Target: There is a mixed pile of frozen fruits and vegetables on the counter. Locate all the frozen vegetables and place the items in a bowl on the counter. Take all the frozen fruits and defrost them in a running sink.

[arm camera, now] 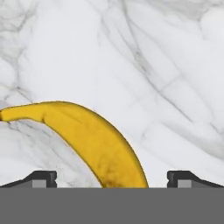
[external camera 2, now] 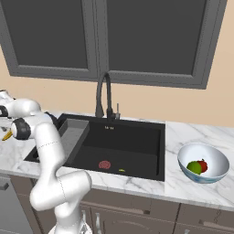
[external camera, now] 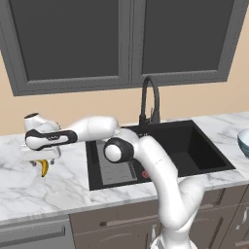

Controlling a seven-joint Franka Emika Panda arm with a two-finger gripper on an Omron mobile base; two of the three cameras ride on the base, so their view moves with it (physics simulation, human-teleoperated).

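Where the gripper (arm camera: 112, 177) looks straight down at the white marble desk (arm camera: 153, 65), its two dark fingertips (arm camera: 40, 178) stand wide apart with nothing clamped between them, and the banana (arm camera: 94, 146) lies on the marble in the gap, curving up and to the left in the hand view, not touched by either tip. In the left base view the arm reaches out to the left of the sink (external camera: 194, 146), the hand hanging low over the banana (external camera: 44, 168), whose yellow end shows just beneath it on the desk (external camera: 58, 189). The black basin holds a grey ribbed tray (external camera: 116, 165) at its left side and a reddish drain (external camera 2: 104, 164); a small yellow-green speck (external camera 2: 121, 170) lies on the sink floor near the drain, too small to identify. Behind the basin rises the black arched faucet (external camera 2: 104, 93). Well to the right of the sink, the bowl (external camera 2: 203, 162) sits on the desk with a green round piece (external camera 2: 194, 167) and a red one (external camera 2: 202, 165) inside it, touching each other.
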